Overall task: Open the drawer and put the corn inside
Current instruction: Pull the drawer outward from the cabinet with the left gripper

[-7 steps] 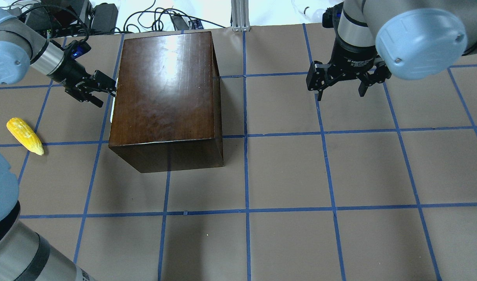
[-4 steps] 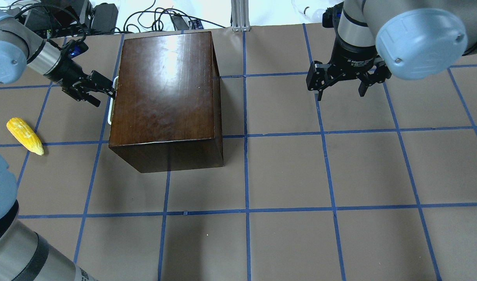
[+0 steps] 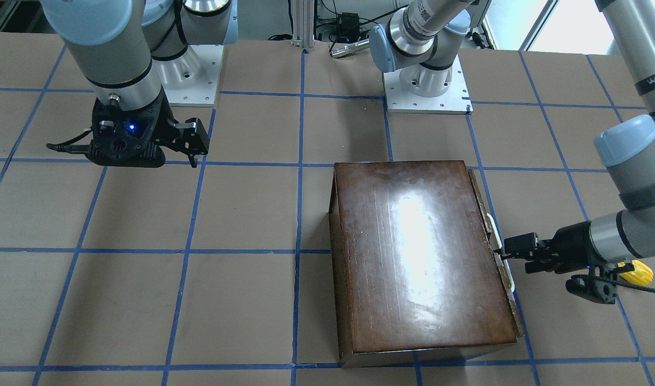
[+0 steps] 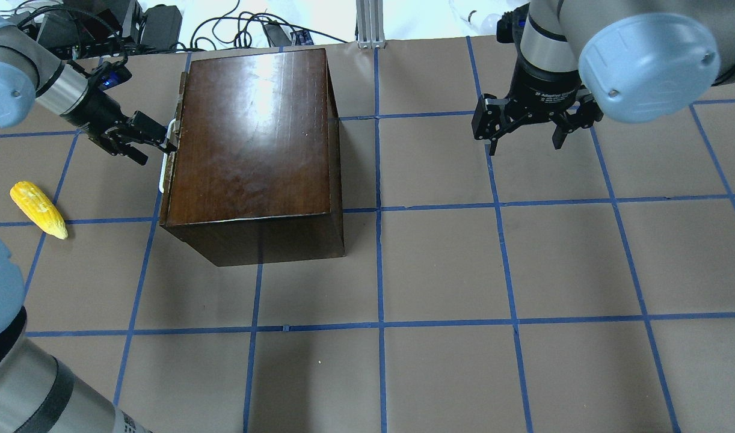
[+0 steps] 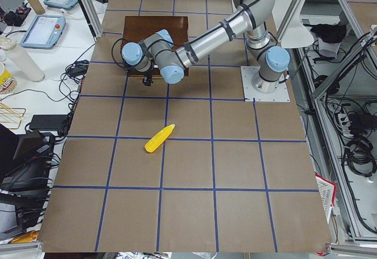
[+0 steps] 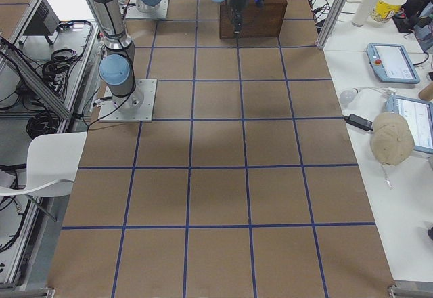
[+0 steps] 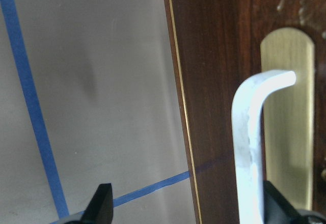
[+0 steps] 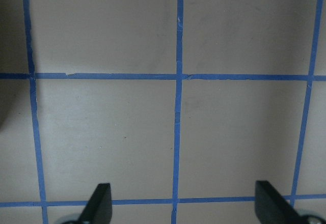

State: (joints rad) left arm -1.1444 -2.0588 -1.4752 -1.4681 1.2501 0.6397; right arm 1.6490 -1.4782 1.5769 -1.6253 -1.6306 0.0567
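Observation:
The glossy dark brown box [image 4: 253,138] stands at the table's back left. Its drawer [image 4: 170,157] faces the left arm and stands out a little from the box. My left gripper [image 4: 160,143] is open, with one finger hooked behind the drawer's white handle [image 7: 249,147], which is fixed to a brass plate [image 7: 290,132]. The yellow corn [image 4: 38,209] lies on the table left of the box, apart from the gripper; it also shows in the exterior left view [image 5: 159,138]. My right gripper [image 4: 524,129] is open and empty, above bare table on the right.
Blue tape lines grid the brown table [image 4: 439,270]. Cables and power bricks [image 4: 163,24] lie beyond the back edge. The left arm's camera mount half hides the corn [image 3: 637,273] in the front-facing view.
My left gripper has moved left, away from the box, with the handle hooked. The drawer front has come out a little from the box. The right arm and the corn have not moved.

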